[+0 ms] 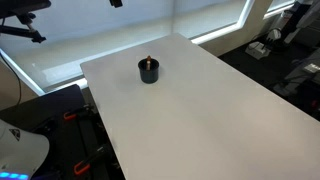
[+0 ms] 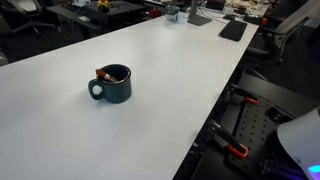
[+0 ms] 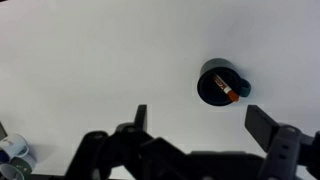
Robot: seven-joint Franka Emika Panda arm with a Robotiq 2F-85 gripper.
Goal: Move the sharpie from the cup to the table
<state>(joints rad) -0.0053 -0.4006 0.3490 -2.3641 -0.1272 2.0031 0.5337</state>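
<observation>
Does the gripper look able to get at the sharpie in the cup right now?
Probably yes. The gripper hangs above with jaws open, the sharpie leans on the rim of the cup, and nothing shows between them on the table.

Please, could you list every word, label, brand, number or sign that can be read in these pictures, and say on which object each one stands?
No text can be read in any view.
The sharpie: any print on its barrel is too small to read.
The cup: plain dark wall, no label shows.
The table: plain white, no marks or signs.
</observation>
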